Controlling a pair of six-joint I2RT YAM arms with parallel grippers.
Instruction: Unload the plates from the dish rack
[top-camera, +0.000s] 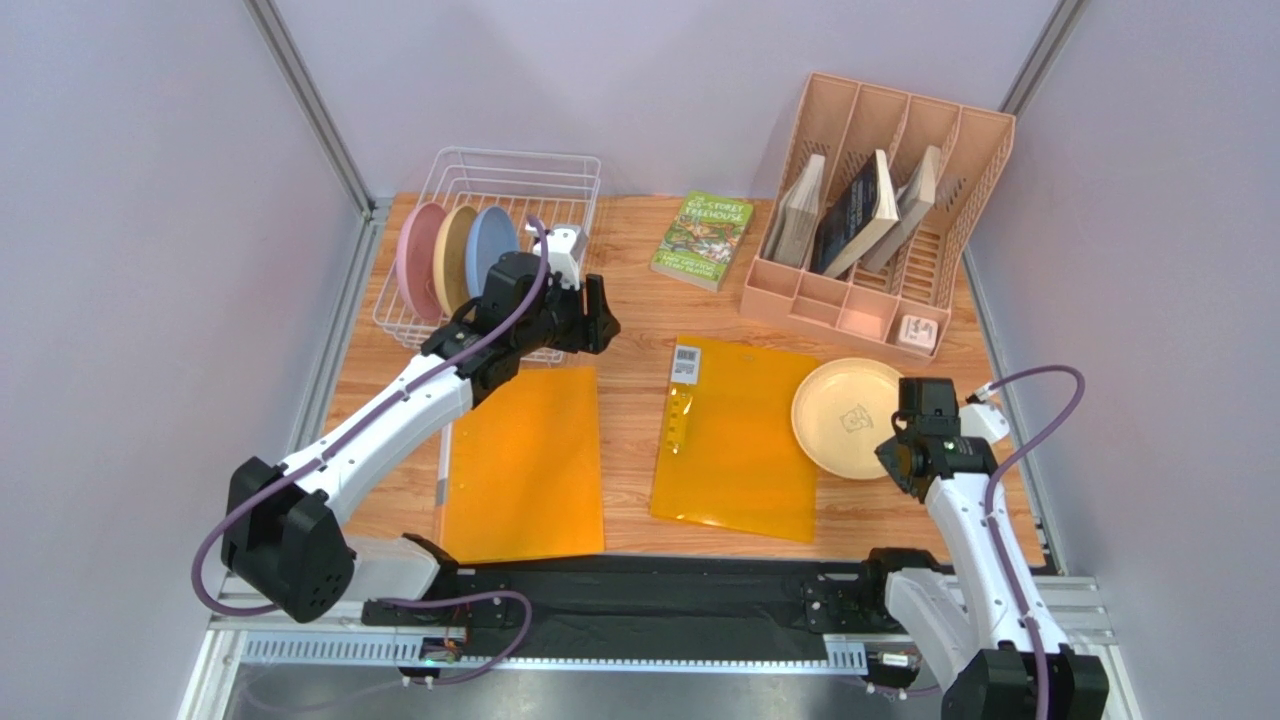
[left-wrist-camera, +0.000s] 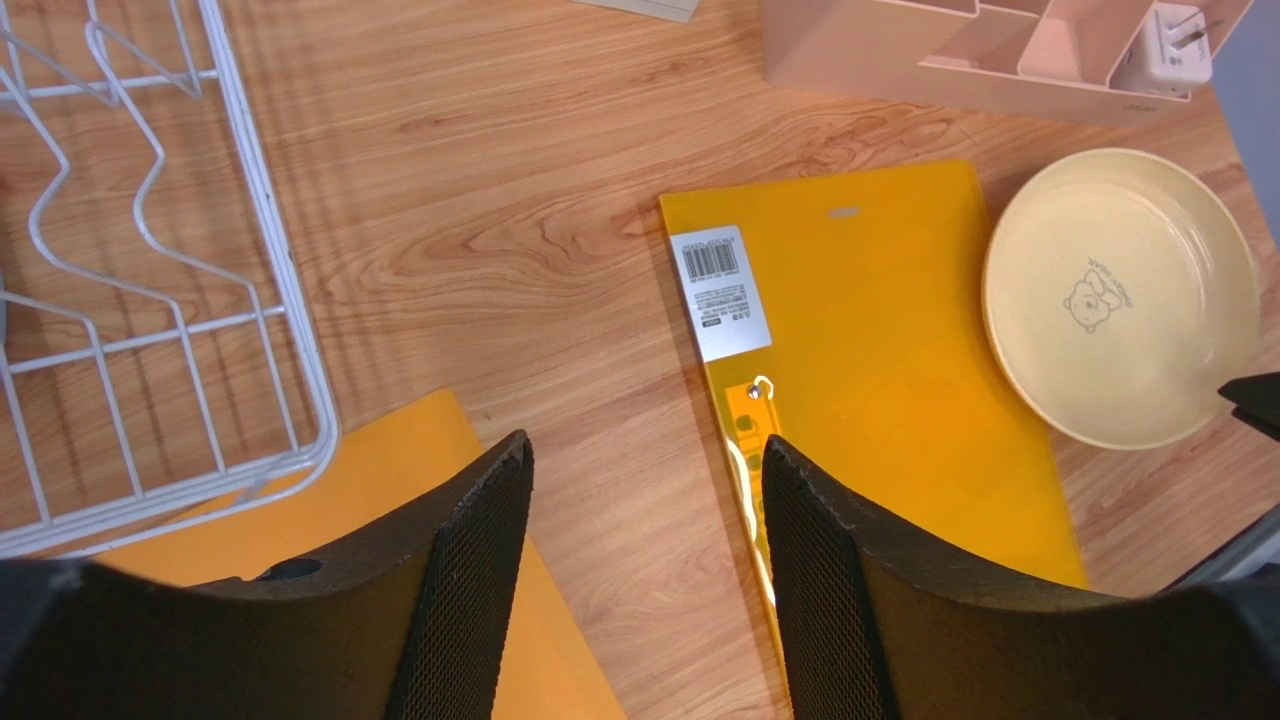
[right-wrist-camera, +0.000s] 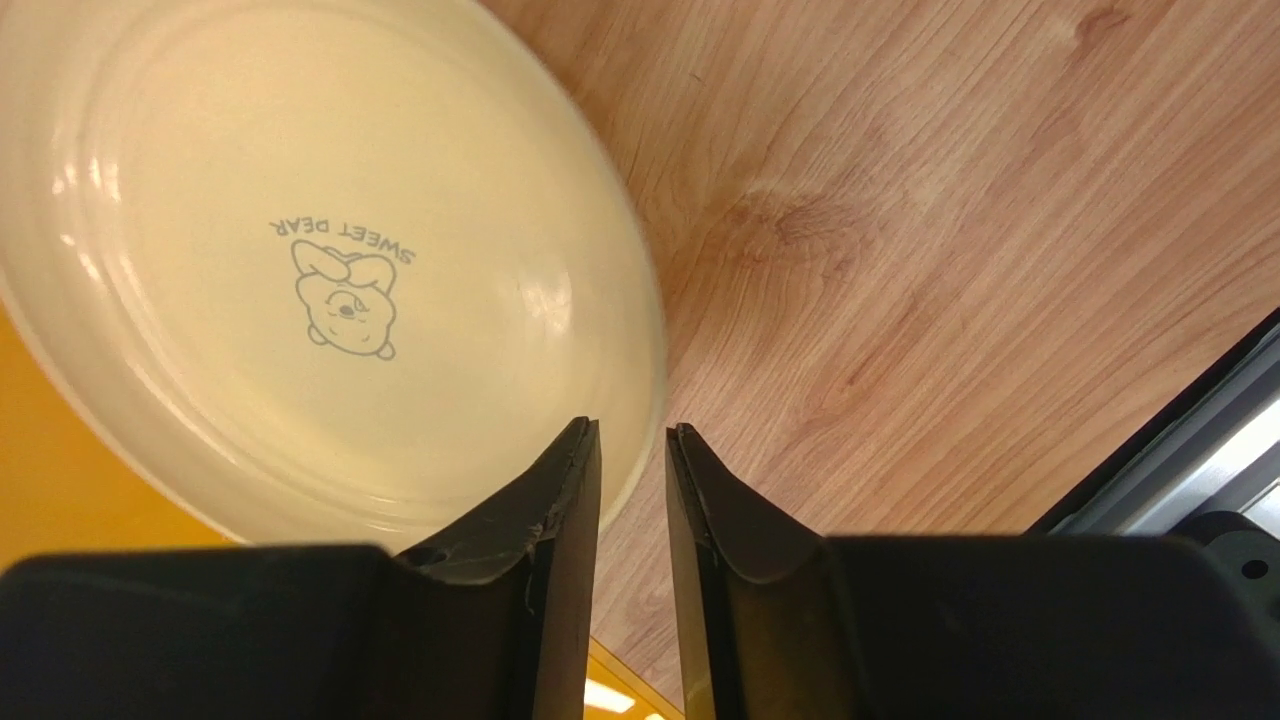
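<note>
The white wire dish rack (top-camera: 529, 177) stands at the back left and holds three upright plates: pink (top-camera: 416, 263), cream-yellow (top-camera: 449, 258) and light blue (top-camera: 490, 245). Its front corner shows in the left wrist view (left-wrist-camera: 286, 323). A second cream-yellow plate (top-camera: 848, 417) lies flat on the table at the right, partly on an orange folder; it also shows in the left wrist view (left-wrist-camera: 1120, 293) and the right wrist view (right-wrist-camera: 301, 270). My left gripper (top-camera: 598, 318) (left-wrist-camera: 646, 465) is open and empty, just right of the rack. My right gripper (top-camera: 906, 444) (right-wrist-camera: 631, 428) hovers at that plate's near right rim, jaws a narrow gap apart, holding nothing.
A peach slotted organizer (top-camera: 962, 158) with books stands at the back right, with a white plug (top-camera: 915, 332) in its front tray. A green book (top-camera: 702, 237) lies behind the middle. Two orange folders (top-camera: 523, 462) (top-camera: 739, 435) lie on the wooden table.
</note>
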